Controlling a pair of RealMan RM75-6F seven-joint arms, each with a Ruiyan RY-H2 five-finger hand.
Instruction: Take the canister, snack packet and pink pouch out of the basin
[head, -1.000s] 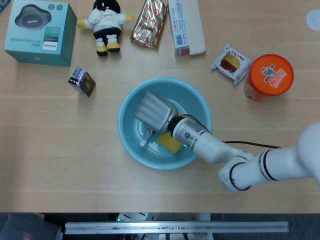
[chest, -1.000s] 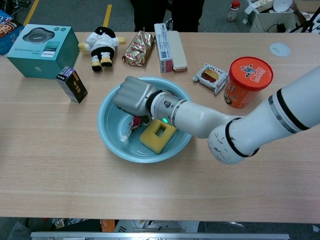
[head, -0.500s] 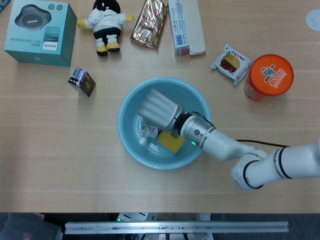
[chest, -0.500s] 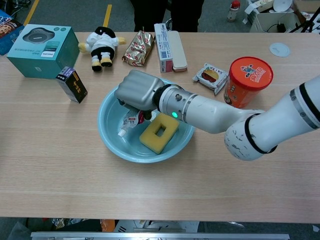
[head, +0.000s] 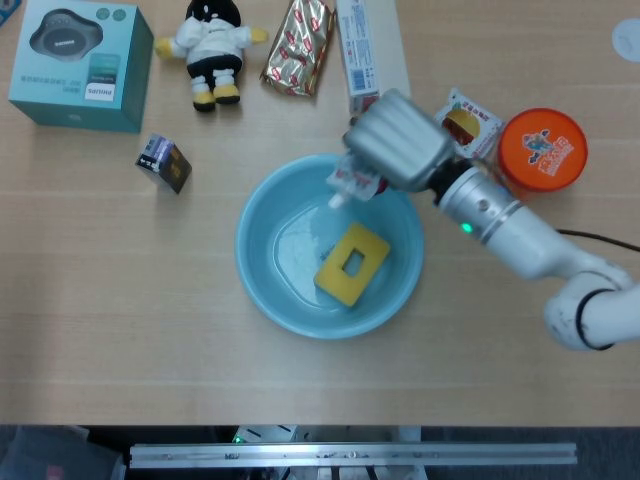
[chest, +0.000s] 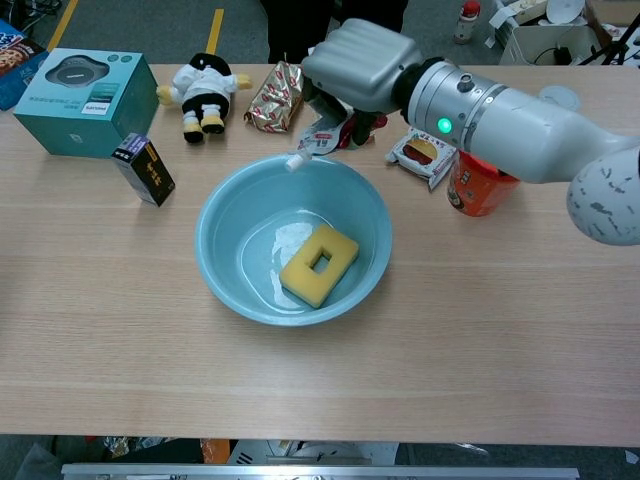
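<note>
We see a yellow sponge (chest: 318, 264) lying in the basin (chest: 226, 272). Above the basin's far rim, our right hand (chest: 362, 62) grips the pink pouch (chest: 322, 137) in the air. Farther right stand the snack packet (chest: 421, 152) and canister (chest: 492, 150).

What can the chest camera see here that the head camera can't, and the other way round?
Only the chest view shows the floor beyond the table, with a yellow line, and the pouch's red underside. Only the head view shows the canister's whole lid. Both show the right hand holding the pouch over the basin's rim, and the sponge inside.
</note>
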